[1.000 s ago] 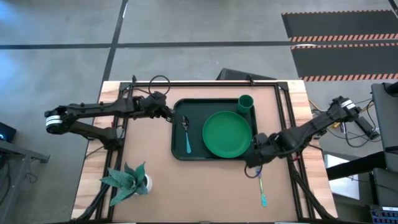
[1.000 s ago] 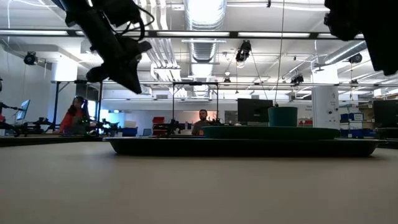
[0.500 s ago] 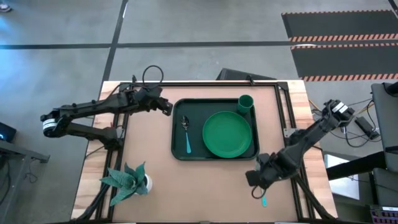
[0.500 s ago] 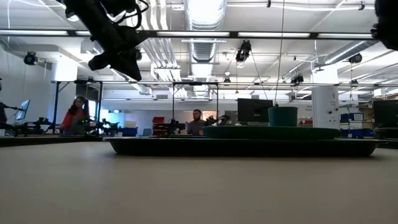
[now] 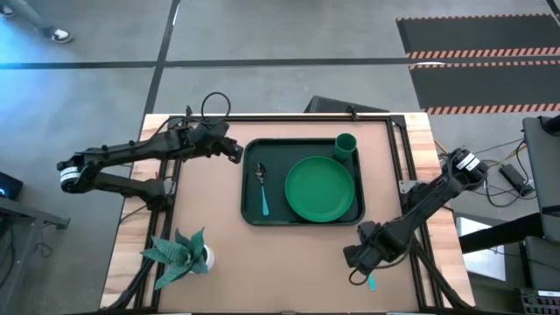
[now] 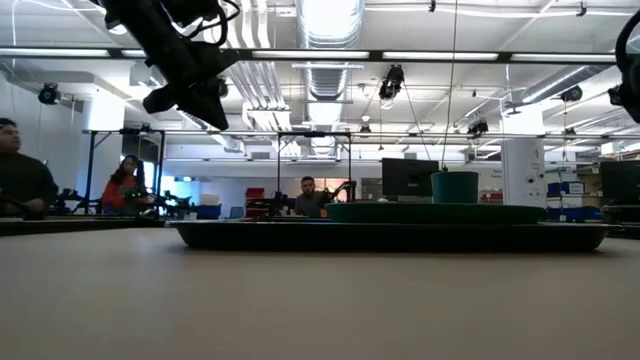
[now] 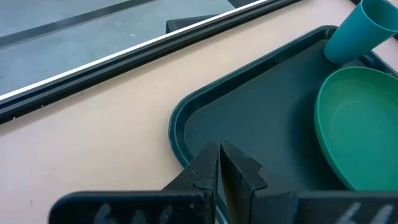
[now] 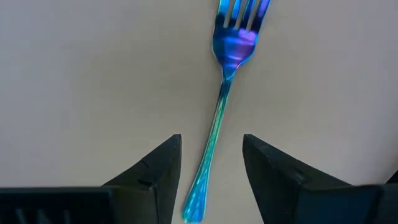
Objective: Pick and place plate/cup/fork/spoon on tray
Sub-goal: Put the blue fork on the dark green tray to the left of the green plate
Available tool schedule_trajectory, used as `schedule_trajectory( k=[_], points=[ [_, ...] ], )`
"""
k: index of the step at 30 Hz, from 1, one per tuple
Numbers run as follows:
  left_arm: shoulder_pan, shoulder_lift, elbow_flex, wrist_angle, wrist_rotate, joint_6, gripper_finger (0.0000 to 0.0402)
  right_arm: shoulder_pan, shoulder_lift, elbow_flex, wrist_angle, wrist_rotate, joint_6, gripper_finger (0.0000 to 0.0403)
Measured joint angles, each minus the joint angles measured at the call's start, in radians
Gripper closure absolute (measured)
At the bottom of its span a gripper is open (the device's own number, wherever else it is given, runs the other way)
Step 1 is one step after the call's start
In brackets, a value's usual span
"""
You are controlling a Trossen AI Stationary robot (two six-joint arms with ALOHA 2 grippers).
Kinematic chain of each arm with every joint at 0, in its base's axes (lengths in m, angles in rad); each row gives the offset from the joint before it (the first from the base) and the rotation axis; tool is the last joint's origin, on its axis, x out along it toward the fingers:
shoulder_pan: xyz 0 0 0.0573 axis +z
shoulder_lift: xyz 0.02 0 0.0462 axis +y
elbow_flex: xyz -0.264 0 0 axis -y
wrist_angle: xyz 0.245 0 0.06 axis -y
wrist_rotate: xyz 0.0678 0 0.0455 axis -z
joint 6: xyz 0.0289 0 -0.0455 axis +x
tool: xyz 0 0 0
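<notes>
Tray [image 5: 249,188] holding plate [image 5: 318,188], cup [image 5: 346,144], spoon [image 5: 262,188], right gripper [image 8: 211,177] open astride fork [image 8: 225,93]

We see bare table [image 5: 289,262] across the near middle, open for passage. The tray [image 5: 249,188] fills the centre, carrying the plate [image 5: 319,188], the upright cup [image 5: 346,143] at its far right corner, and the spoon [image 5: 262,188] on its left strip. A potted plant [image 5: 179,254] blocks the near left corner. Around the fork [image 8: 221,106], at the near right, the table lies clear on both sides, and the right gripper's [image 8: 211,165] parted fingers [image 8: 158,168] straddle its handle.
</notes>
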Motion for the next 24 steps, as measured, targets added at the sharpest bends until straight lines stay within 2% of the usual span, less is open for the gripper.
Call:
schedule_trajectory(
  k=[12, 15, 24],
  points=[
    [0.0, 0.001, -0.001, 0.0, 0.021, 0.0, 0.0402, 0.0, 0.036, -0.008, 0.013, 0.036, -0.011, 0.0243],
    [0.0, 0.001, -0.001, 0.001, 0.021, 0.0, 0.0402, -0.003, 0.036, -0.027, 0.055, 0.066, 0.009, 0.0248],
    [-0.001, 0.001, -0.001, 0.001, 0.025, -0.002, 0.0402, -0.003, 0.032, -0.106, 0.174, 0.061, 0.035, 0.0255]
  ],
)
